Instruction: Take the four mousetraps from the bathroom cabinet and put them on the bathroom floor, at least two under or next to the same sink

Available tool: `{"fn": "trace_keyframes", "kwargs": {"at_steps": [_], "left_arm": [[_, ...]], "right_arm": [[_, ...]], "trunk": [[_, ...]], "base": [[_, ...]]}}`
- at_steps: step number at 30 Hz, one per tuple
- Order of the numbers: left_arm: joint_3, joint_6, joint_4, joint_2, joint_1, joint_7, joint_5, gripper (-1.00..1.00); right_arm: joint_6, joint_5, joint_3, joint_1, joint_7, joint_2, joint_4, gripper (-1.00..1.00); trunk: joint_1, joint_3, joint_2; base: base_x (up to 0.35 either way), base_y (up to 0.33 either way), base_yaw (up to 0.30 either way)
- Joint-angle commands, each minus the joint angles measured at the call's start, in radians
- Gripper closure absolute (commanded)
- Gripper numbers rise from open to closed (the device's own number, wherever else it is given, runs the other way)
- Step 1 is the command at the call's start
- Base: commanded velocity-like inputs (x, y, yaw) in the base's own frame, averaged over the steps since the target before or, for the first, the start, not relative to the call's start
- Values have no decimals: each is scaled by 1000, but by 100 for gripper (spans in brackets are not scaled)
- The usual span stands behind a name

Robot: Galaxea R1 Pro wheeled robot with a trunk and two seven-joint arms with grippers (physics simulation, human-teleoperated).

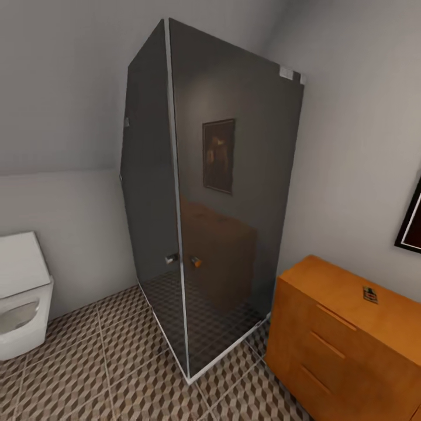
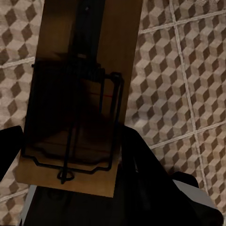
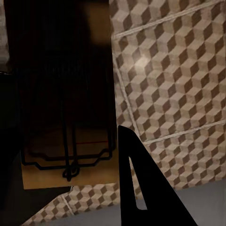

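Over bathroom floor (image 2: 188,70), each claw (image 2: 70,155) (image 3: 75,160) clamping 1 mousetrap (image 2: 89,61) (image 3: 70,94).

The head view is evenly and softly lit, with no hard shadows on the grey walls; the dark glass shower enclosure (image 1: 222,193) mirrors a dim picture and the orange-brown cabinet (image 1: 351,333). Straight lines stay straight but lean toward that view's edges, and the render is a little soft. In both wrist views the patterned bathroom floor (image 2: 188,70) is bright, while each mousetrap (image 2: 75,113) (image 3: 66,94) is in deep shade, its wire barely legible.
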Motion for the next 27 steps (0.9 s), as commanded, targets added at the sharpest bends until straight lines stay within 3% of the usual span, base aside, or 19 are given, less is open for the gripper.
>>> {"fn": "trace_keyframes", "kwargs": {"at_steps": [1, 18, 27], "left_arm": [[6, 2, 2, 0, -1, -1, 1, 100], [6, 1, 1, -15, -1, 53, 1, 100], [6, 0, 2, -16, -1, 54, 1, 100]], "right_arm": [[4, 0, 8, 1, 7, 0, -2, 100], [4, 0, 8, 16, 6, 6, -2, 100], [3, 2, 8, 16, 5, 53, -2, 100]], "trunk": [[0, -1, -1], [0, -15, -1], [0, -10, -1]], "base": [[0, 0, 242], [0, 0, 246], [0, 0, 230]]}}
